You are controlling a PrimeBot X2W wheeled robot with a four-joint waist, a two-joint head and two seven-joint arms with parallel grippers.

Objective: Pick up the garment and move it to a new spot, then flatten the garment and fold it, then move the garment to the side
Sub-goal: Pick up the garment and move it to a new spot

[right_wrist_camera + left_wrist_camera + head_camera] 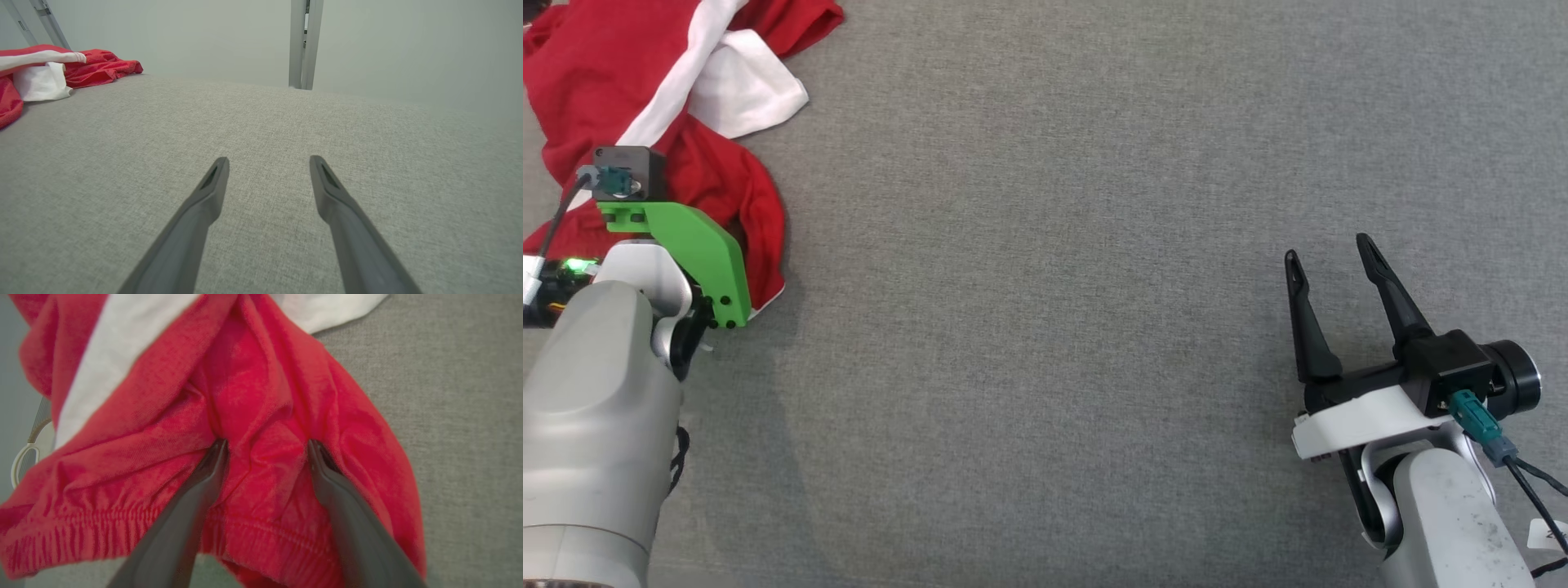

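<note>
A crumpled red cloth garment with a broad white stripe (572,90) lies at the far left corner of the grey woven-fabric bench (1094,286), and the rest of the surface is bare. The left gripper (267,445) reaches down onto the near edge of this garment. Its jaws are spread, with both dark tips pushed into the red cloth and a raised fold of fabric between them, not yet pinched. A gathered, ribbed hem runs across just below the tips. In the head view a bright green plastic bracket (698,245) on the left wrist covers part of the garment. The right gripper (1327,253) hovers low over the bench at the near right, well apart from the garment, with its jaws spread and holding nothing.
</note>
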